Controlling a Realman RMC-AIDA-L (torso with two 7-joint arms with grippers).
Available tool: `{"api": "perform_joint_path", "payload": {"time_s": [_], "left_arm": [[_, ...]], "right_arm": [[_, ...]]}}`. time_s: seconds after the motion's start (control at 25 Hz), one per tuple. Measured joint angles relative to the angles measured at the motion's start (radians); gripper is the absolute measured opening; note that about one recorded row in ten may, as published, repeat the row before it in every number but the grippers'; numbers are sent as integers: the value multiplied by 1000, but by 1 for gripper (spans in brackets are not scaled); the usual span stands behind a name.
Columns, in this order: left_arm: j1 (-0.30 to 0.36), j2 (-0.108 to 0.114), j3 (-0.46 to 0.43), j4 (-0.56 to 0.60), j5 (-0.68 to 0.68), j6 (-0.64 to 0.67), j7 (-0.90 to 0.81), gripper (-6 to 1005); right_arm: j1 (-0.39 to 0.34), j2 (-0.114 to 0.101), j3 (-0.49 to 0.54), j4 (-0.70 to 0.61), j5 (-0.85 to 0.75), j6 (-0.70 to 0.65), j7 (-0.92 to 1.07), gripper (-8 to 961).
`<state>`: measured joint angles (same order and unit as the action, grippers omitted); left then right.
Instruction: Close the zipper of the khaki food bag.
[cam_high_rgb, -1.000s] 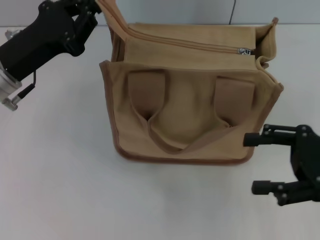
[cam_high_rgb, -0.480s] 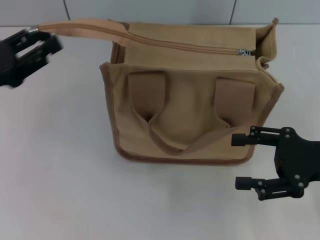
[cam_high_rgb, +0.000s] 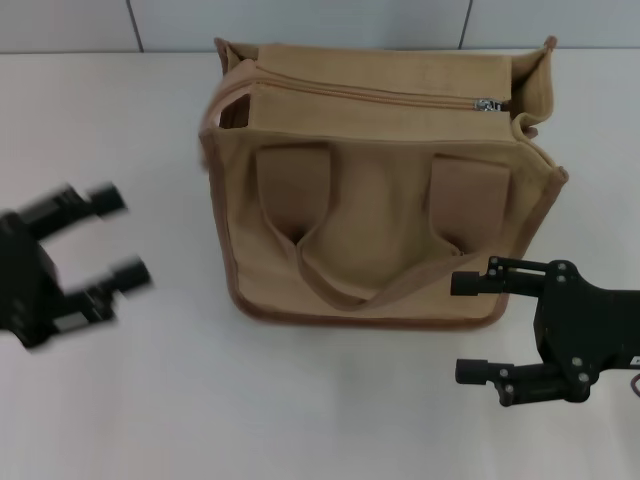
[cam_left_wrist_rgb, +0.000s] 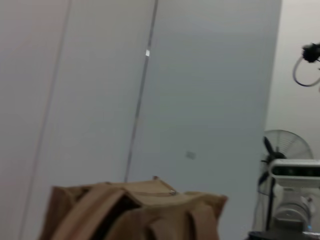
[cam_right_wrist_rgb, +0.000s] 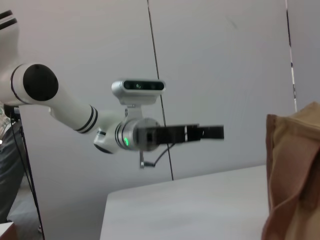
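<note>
Beyond right tool (cam_high_rgb: 455, 327), just past its spread, empty fingers: khaki food bag (cam_high_rgb: 380, 190) on tabletop (cam_high_rgb: 150, 400). Zipper (cam_high_rgb: 380, 96) slider far from left tool (cam_high_rgb: 128, 238), also open, empty. Risk: soft bag shifting if unbraced.

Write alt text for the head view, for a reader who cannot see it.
A khaki food bag stands on a white table, its zipper drawn along the top with the slider at the robot's right end. The left gripper and right gripper both hang open, apart from the bag.
</note>
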<state>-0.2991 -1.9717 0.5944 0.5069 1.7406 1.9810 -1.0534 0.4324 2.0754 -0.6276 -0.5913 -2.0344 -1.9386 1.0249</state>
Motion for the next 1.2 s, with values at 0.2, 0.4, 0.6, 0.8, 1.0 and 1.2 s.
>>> {"api": "perform_joint_path", "payload": {"time_s": [0.2, 0.4, 0.6, 0.8, 1.0, 1.2], "left_arm": [[-8, -51, 211, -11, 2, -42, 108, 818], [-25, -55, 285, -14, 2, -78, 105, 818], [-32, -60, 303, -14, 19, -87, 106, 819], [-34, -61, 304, -15, 33, -87, 104, 819], [-37, -61, 305, -15, 40, -85, 104, 818], [-35, -61, 306, -15, 40, -83, 104, 818]], "right_arm": [[3, 0, 0, 85, -4, 8, -79, 816], [5, 0, -20, 117, -4, 38, -96, 816], [6, 3, -49, 133, -1, 62, -96, 815], [6, 3, -50, 140, 2, 64, -97, 815], [6, 3, -50, 140, 2, 62, -97, 815], [6, 3, -45, 140, 3, 57, -97, 816]]}}
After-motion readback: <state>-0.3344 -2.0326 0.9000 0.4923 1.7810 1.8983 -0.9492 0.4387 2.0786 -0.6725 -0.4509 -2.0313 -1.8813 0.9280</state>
